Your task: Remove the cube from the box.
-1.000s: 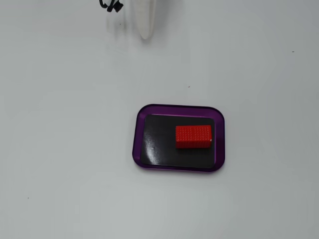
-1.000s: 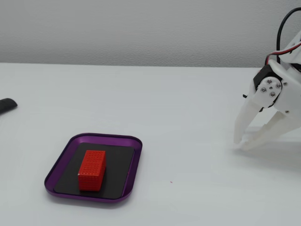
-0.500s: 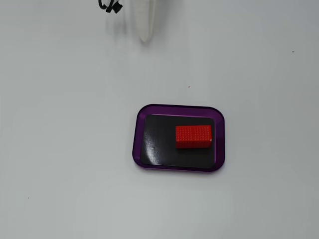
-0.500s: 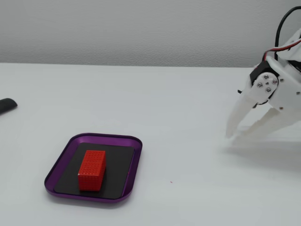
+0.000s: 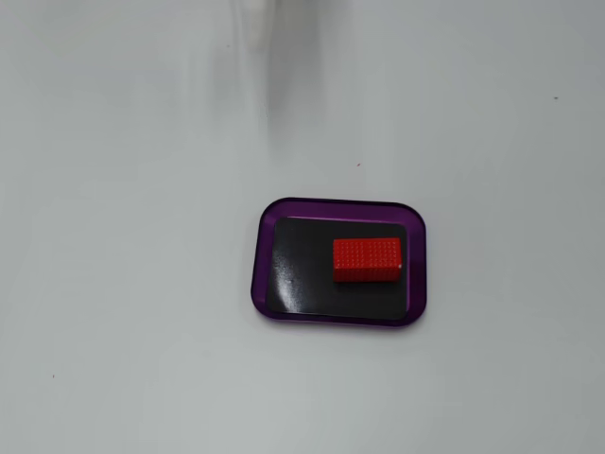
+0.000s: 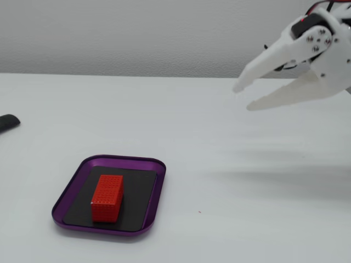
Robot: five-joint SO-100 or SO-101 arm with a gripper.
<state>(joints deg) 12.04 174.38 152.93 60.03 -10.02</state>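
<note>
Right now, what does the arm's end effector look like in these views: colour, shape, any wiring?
In a fixed view the end effector is white plastic with a black part set in it: two long fingers that taper to points, joined at a blocky white housing with small dark screw holes. Red and black wires show at the top behind the housing. The other fixed view shows only a white blur at its top edge.

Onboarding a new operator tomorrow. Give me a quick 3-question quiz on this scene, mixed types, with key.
1. True or false: the cube lies inside the box.
2. The gripper is: A) shut on the cube, B) open, raised and clear of the box, C) resting on the box rim.
3. Fill in: in the fixed view that looks straight down, the cube lies toward the ___ side of the box's black bottom.

Key: 1 true; 2 B; 3 right.
</note>
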